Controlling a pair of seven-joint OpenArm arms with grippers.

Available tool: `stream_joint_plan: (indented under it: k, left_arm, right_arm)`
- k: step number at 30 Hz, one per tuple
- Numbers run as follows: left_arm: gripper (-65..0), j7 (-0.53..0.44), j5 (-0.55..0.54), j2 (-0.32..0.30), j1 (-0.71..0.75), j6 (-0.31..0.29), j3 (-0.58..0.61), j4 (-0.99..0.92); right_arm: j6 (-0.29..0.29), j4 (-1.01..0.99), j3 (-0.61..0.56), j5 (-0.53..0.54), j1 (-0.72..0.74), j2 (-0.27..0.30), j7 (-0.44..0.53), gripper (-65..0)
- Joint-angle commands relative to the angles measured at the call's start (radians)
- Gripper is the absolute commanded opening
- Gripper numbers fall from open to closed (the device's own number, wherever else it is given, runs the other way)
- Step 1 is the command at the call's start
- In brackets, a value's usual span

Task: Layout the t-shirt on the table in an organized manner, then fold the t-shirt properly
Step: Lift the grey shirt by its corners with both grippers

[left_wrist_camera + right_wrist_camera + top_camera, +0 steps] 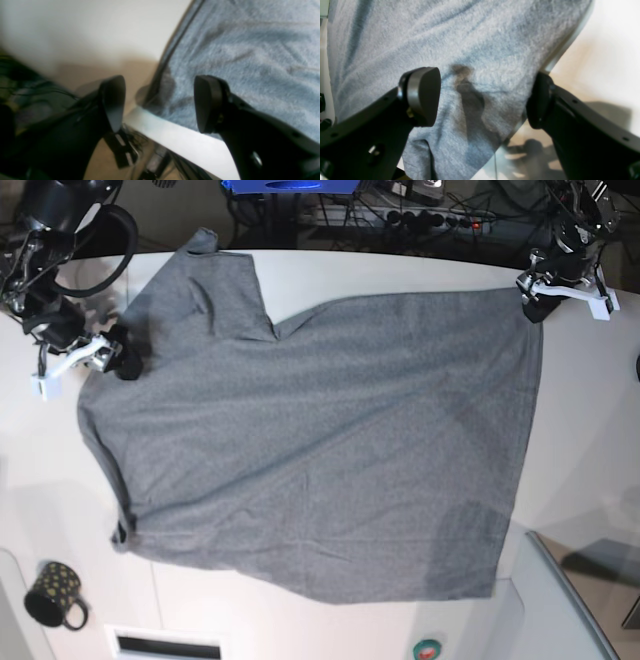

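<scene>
The heather-grey t-shirt (pixel 320 440) lies spread flat over the white table (pixel 590 410), with one sleeve toward the back left. My right gripper (pixel 122 364) is at the shirt's left edge. In the right wrist view it (pixel 481 100) is open over the cloth (pixel 445 37), holding nothing. My left gripper (pixel 536 302) is at the shirt's back right corner. In the left wrist view it (pixel 160 105) is open, with the shirt's edge (pixel 250 62) running between the fingers and a strip of table (pixel 190 143) below. The small pale tag is not visible.
A black dotted mug (pixel 55 595) stands at the front left corner. A raised white panel with a grey edge (pixel 565 600) sits at the front right. Cables and a power strip (pixel 430 215) run behind the table's back edge.
</scene>
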Motion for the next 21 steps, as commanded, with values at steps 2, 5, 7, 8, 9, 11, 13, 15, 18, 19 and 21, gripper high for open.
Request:
stream_joint_plan:
  k: [2,5,7,8,9,11,13,15,18,19,21]
  left_arm:
    - [-23.0,-0.011,-0.003,-0.014,-0.01,-0.003,-0.005,-0.028]
    - [-23.0,-0.011,-0.003,-0.016,-0.013,-0.003,0.043,-0.051]
    - [-23.0,-0.011,-0.003,-0.016,-0.009,-0.003,0.075,-0.05]
    - [-23.2,-0.011,-0.003,-0.016,-0.01,-0.003,0.086,-0.054]
    - [-23.2,-0.011,-0.003,-0.016,-0.013,-0.003,0.093,-0.058]
    - [-23.5,-0.011,-0.004,-0.011,-0.015,-0.003,0.098,-0.062]
    - [-27.5,-0.011,-0.008,-0.01,-0.016,-0.003,0.098,-0.062]
    - [-36.9,-0.011,-0.008,-0.011,-0.016,-0.003,0.098,-0.059]
    - [-48.2,-0.011,-0.009,-0.014,-0.016,-0.003,0.095,-0.058]
    - [-49.4,-0.011,-0.009,-0.014,-0.016,-0.003,0.093,-0.056]
    - [-51.0,-0.011,-0.009,-0.014,-0.016,-0.003,0.09,-0.054]
  right_arm:
    - [-0.004,-0.003,-0.003,-0.046,-0.007,0.002,-0.048,-17.4]
    - [-0.004,-0.003,-0.003,-0.046,-0.009,0.002,-0.048,-17.4]
    - [-0.004,-0.003,-0.003,-0.046,-0.009,0.002,-0.048,-17.4]
    - [-0.004,-0.003,-0.003,-0.046,-0.009,0.002,-0.048,-17.4]
    - [-0.004,-0.003,-0.003,-0.046,-0.009,0.002,-0.048,-17.4]
    - [-0.004,-0.003,-0.003,-0.046,-0.009,0.002,-0.048,-17.4]
    - [-0.004,-0.003,-0.003,-0.046,-0.007,0.002,-0.048,-17.4]
    - [-0.004,-0.003,-0.003,-0.046,-0.004,0.002,-0.046,-17.4]
    - [-0.004,-0.003,-0.003,-0.046,-0.001,0.002,-0.014,-17.6]
    - [-0.004,-0.003,-0.003,-0.046,-0.001,0.002,0.003,-17.6]
    - [-0.004,-0.003,-0.003,-0.046,-0.004,0.0,0.021,-19.7]
